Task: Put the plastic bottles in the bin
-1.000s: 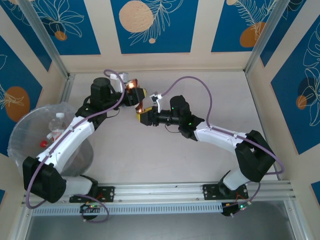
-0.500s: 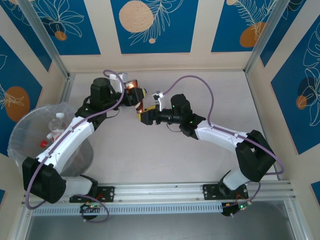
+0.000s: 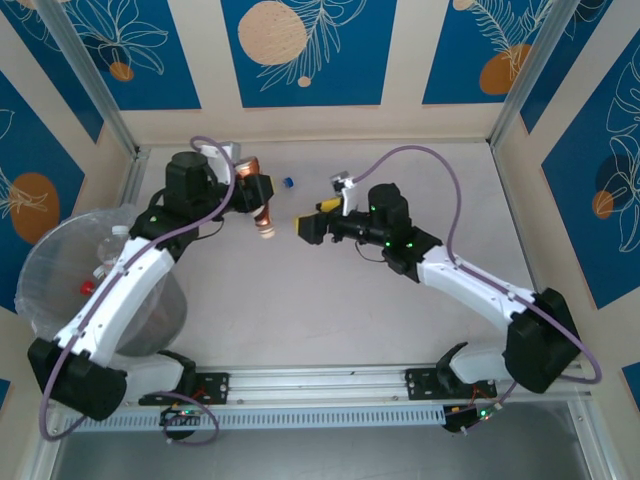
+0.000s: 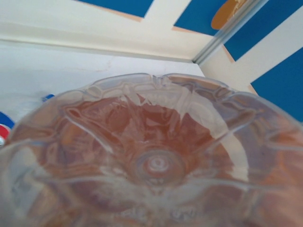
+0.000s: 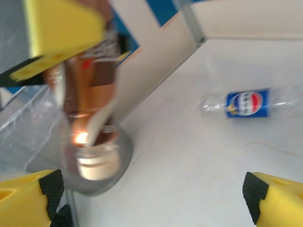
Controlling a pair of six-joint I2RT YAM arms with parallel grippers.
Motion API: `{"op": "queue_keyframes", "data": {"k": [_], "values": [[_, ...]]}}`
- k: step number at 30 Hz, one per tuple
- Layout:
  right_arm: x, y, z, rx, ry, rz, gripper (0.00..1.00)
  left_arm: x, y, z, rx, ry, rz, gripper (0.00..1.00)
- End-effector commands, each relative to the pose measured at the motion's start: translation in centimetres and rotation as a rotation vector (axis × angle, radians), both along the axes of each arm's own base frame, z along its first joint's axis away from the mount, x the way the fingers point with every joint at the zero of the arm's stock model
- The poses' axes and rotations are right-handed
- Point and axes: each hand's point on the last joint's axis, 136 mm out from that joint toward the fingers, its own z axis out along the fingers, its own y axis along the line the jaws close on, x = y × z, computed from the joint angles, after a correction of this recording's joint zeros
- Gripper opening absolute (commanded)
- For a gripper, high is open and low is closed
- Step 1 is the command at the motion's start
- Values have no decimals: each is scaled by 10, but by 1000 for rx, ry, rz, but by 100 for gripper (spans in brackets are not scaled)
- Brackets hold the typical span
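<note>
A brown-labelled plastic bottle (image 3: 265, 222) with a white cap (image 5: 97, 161) hangs cap-down above the table, and my left gripper (image 3: 256, 193) is shut on its body. Its ribbed base (image 4: 156, 165) looms close in the left wrist view. One yellow finger (image 5: 61, 28) of the left gripper presses the bottle's side. My right gripper (image 3: 303, 225) stands open just right of that bottle, apart from it, with nothing between its pads (image 5: 151, 198). A blue-labelled bottle (image 5: 246, 103) lies on the table behind them (image 3: 287, 183). The bin (image 3: 60, 235) stands at the far left with bottles (image 3: 112, 250) inside.
The bin's crinkly clear bag (image 5: 28, 127) and grey base (image 5: 120, 156) lie behind the held bottle in the right wrist view. Aluminium frame posts (image 3: 95, 85) and the patterned back wall (image 3: 300, 50) border the table. Bare tabletop (image 3: 330, 310) stretches between the arms.
My right gripper opened, let go of the brown bottle and drew back to the right. The left gripper moved a little left with the bottle, uncovering the blue-labelled bottle on the table.
</note>
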Motion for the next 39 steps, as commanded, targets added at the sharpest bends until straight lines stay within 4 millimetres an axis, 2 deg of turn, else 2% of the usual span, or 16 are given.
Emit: {"op": "queue_keyframes", "data": {"k": [1, 5, 9, 13, 17, 21, 26, 34, 39], "values": [[25, -43, -23, -89, 42, -244, 100, -19, 40, 13, 91, -15, 114, 60], [43, -75, -36, -97, 99, -411, 100, -37, 78, 20, 136, -1, 235, 60], [53, -85, -47, -77, 168, -456, 99, -61, 112, 39, 196, -12, 337, 60], [58, -80, -56, -65, 215, -432, 100, -81, 143, 54, 284, -14, 428, 60], [63, -74, -60, -57, 234, -415, 100, -95, 174, 59, 365, -7, 539, 60], [67, -68, -58, -45, 237, -396, 99, -107, 204, 62, 443, 2, 657, 59], [69, -62, -55, -44, 238, -365, 99, -131, 248, 71, 544, -7, 875, 59], [65, -57, -61, -31, 281, -339, 100, -167, 292, 86, 711, -56, 1117, 59], [62, -57, -62, -31, 294, -335, 99, -181, 320, 77, 917, 24, 1277, 60]]}}
